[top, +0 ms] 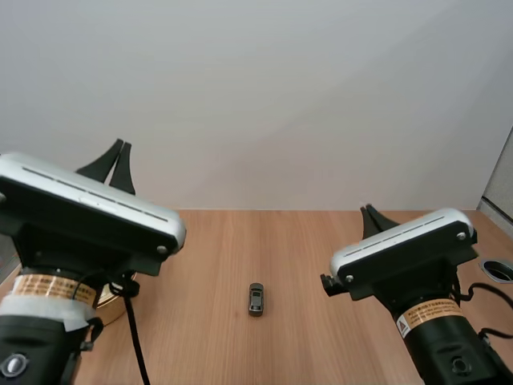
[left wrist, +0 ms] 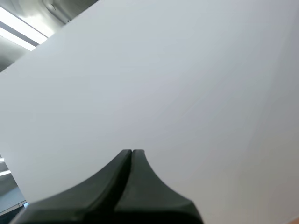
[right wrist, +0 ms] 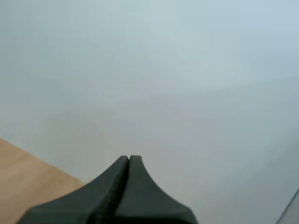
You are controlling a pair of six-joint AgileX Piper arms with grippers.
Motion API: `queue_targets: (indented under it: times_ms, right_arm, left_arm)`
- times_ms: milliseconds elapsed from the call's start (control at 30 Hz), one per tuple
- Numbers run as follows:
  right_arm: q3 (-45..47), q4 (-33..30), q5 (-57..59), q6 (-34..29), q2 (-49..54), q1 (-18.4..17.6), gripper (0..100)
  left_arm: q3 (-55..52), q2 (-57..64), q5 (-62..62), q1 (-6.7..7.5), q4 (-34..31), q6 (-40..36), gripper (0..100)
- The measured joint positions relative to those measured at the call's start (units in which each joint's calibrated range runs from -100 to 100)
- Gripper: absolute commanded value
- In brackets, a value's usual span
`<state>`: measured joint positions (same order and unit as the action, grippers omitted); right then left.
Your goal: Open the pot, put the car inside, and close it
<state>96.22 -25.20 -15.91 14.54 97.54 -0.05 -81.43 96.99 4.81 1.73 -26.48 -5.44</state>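
Nearby, left arm [top: 80,216]: stands at the near left of the table [top: 208,249] and covers most of the pot.
Right arm [top: 401,257]: stands at the near right of the table.
Pot [top: 112,311]: gold-coloured; a small part shows behind the left arm. Whether the lid is on cannot be told.
Car [top: 256,298]: small and dark, resting on the table between the two arms, apart from the pot and well apart from both grippers.
Right gripper [top: 368,210] [right wrist: 129,157]: held above the table, pointing toward the wall; fingers pressed together, holding nothing.
Left gripper [top: 123,144] [left wrist: 132,152]: raised higher than the right gripper, pointing toward the wall; fingers pressed together, holding nothing.
Wall [top: 280,96]: plain white, behind the table's far edge.
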Motion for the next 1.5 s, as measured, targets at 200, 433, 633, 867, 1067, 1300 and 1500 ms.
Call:
queue_targets:
  times_ms: [200, 433, 633, 867, 1067, 1300, 1500]
  right_arm:
    - [-11.8, 2.0, -2.7, -5.5, -11.2, -0.6, 0]
    - [-25.6, 13.7, 13.4, -1.1, -24.3, -5.3, 0]
    - [-37.9, 23.6, 29.2, 7.6, -35.4, -10.9, 0]
    - [-47.7, 35.6, 47.2, 17.2, -44.9, -11.5, 100]
    - [-47.7, 40.3, 63.3, 20.8, -45.0, -11.5, 100]
    - [-47.7, 48.1, 81.9, 20.9, -45.0, -11.5, 100]
    - [-47.7, 49.9, 92.8, 22.7, -45.0, -11.5, 100]
  left_arm:
    - [9.9, -7.1, -14.6, -2.36, -9.9, -9.0, 0]
    - [15.6, -19.2, -33.4, -2.82, -17.5, -19.3, 0]
    - [22.0, -30.3, -48.7, -3.90, -12.4, -24.8, 0]
    - [22.9, -35.0, -67.4, -4.07, -9.8, -19.5, 39]
    - [22.9, -37.0, -82.6, -4.07, -17.5, -18.4, 100]
    - [22.9, -39.5, -96.4, -4.07, -15.6, -19.1, 100]
    - [22.9, -41.8, -91.4, -4.07, -10.5, -21.3, 100]
